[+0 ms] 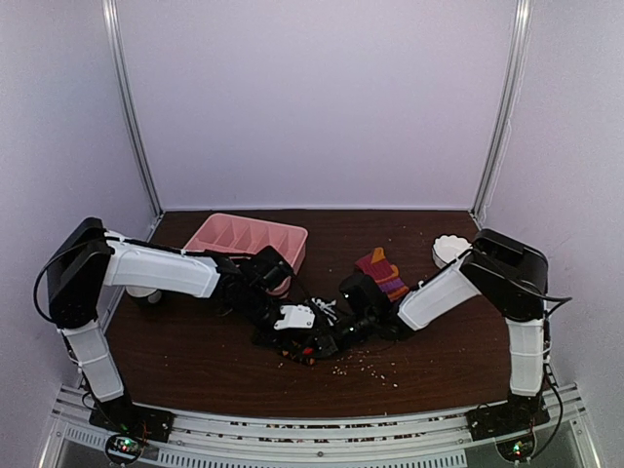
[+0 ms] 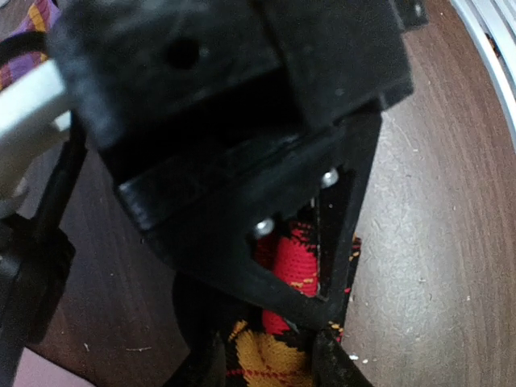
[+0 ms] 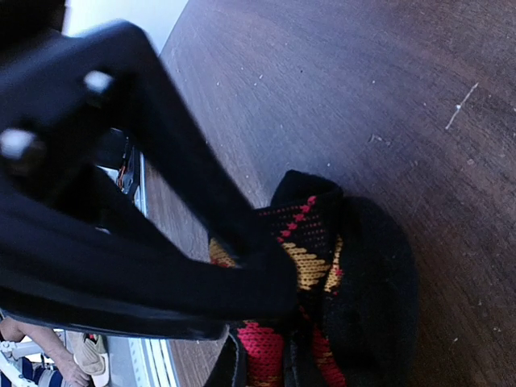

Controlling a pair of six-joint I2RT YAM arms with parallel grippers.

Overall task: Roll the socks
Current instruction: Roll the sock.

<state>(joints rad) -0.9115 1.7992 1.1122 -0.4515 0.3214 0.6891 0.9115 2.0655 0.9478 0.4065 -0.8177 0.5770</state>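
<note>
A black sock with red and yellow diamonds lies bunched at the table's middle front, and both grippers meet over it. My left gripper has its fingers closing on either side of the yellow patch. My right gripper pinches the red part of the same sock, and its black body fills most of the left wrist view. In the top view the left gripper and right gripper nearly touch. A second sock, striped purple, orange and red, lies behind the right arm.
A pink tray with compartments stands at the back left, next to the left arm. A white bowl sits at the back right. Pale crumbs are scattered near the front. The metal rail runs along the near table edge.
</note>
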